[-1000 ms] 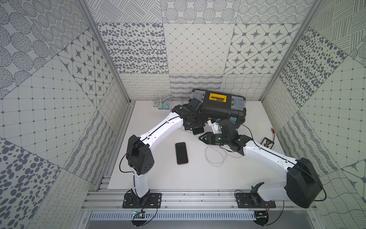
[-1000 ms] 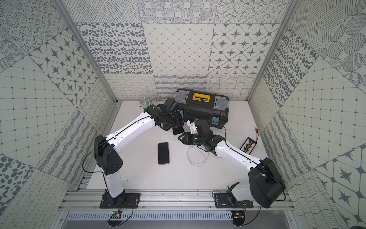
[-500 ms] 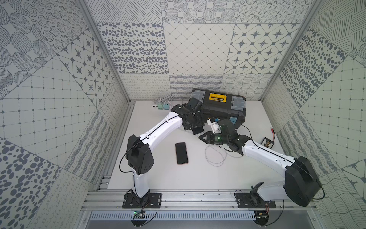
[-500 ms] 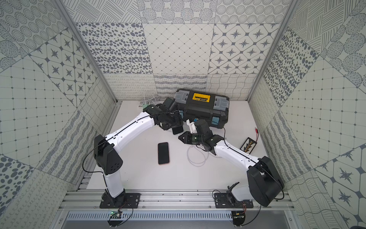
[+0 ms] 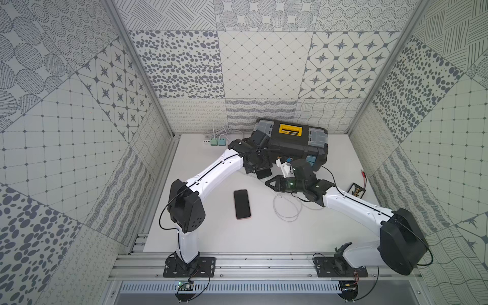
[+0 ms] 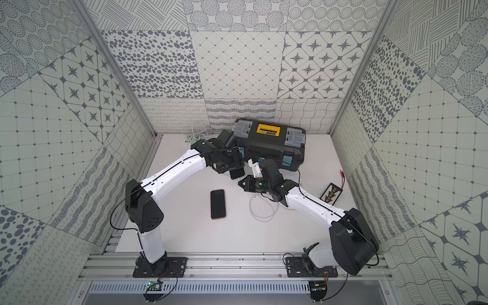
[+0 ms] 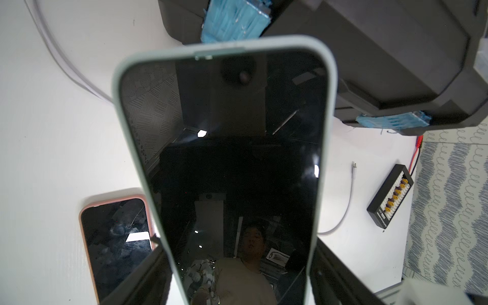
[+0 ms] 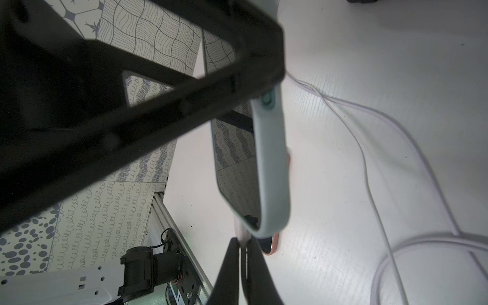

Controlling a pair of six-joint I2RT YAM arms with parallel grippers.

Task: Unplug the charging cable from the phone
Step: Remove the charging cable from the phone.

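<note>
A phone (image 5: 264,173) (image 6: 237,173) in a pale green case hangs tilted above the table, dark screen (image 7: 232,158) facing the left wrist camera. My left gripper (image 5: 260,167) (image 7: 237,253) is closed on its two long sides. The phone's low end (image 8: 266,221) sits right at my right gripper (image 8: 241,241) (image 5: 267,182), whose jaws are shut. A pale strip, apparently the plug of the white charging cable (image 8: 241,231), runs from that end in between them. More white cable (image 8: 369,171) (image 5: 287,211) lies looped on the table.
A second phone in a pink case (image 5: 242,203) (image 7: 116,237) lies flat on the white table in front. A black toolbox (image 5: 290,142) stands close behind both grippers. A loose plug end (image 7: 355,165), a black connector board (image 5: 357,190) and green chargers (image 5: 217,142) lie around.
My right gripper's jaws have closed at the phone's low end. Both arms and the held phone have barely shifted.
</note>
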